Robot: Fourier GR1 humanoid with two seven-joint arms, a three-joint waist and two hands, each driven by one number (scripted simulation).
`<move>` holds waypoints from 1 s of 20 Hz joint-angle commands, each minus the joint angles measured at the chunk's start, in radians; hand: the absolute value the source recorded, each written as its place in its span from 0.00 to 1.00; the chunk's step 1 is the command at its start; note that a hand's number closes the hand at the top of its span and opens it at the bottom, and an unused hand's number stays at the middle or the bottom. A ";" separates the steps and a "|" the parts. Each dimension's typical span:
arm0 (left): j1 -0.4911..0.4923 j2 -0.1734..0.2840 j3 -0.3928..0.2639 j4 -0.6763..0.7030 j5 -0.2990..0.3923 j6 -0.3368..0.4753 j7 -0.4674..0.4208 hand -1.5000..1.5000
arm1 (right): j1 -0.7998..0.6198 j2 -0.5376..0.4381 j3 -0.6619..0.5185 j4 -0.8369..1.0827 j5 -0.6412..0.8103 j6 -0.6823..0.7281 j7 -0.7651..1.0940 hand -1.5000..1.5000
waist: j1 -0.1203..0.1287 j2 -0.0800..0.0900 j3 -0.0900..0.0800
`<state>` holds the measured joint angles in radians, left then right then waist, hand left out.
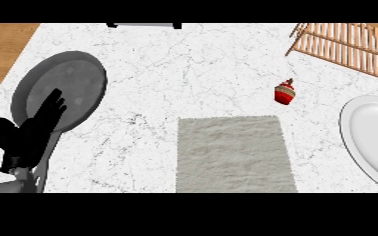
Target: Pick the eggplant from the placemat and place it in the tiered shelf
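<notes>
1. Placemat (235, 154) lies flat at the counter's near-middle edge, prob. so the start spot is in easy reach of either arm. No eggplant shows on it or anywhere else in the head view, so I can't say where the task's thing is.
2. Left hand (31, 139) shows at the view's lower left, fingers straight and apart, pointing up, holding nothing. It overlaps the near rim of the grey frying pan and looks parked, i.e. resting, not working.
3. Right hand isn't in view at all.
4. Tiered shelf (336, 42), wooden slats, sits at the far right corner, well apart from the placemat. Only part shows, and nothing can be seen in that part.
5. Small red item (285, 92) stands on bare counter between placemat and shelf. Judging by that, it could get in the way of a carry.
6. White dish (360, 130) at the right edge is cut off by the frame, w/ nothing seen in it. The grey frying pan also holds nothing.
</notes>
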<state>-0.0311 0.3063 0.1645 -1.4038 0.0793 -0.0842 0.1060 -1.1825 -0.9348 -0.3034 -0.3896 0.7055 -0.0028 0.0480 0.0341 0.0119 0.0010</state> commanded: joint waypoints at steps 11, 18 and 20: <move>0.041 -0.047 -0.020 -0.022 -0.035 0.029 -0.024 0.50 | -0.082 -0.123 -0.240 0.099 -0.236 0.145 0.005 0.00 | -0.013 -0.005 0.000; -0.005 0.004 0.030 0.025 -0.012 0.003 -0.002 0.50 | -0.073 -0.310 -0.325 0.075 -0.327 0.273 0.026 0.00 | -0.034 -0.009 -0.001; 0.012 -0.025 0.017 -0.017 -0.024 0.036 0.011 0.50 | -0.029 -0.377 -0.336 0.070 -0.336 0.309 0.031 0.00 | -0.037 -0.012 0.000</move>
<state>-0.0069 0.2890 0.1793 -1.4160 0.0649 -0.0702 0.1047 -1.2310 -1.2024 -0.6086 -0.3145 0.4005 0.2341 0.0493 0.0056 0.0022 0.0006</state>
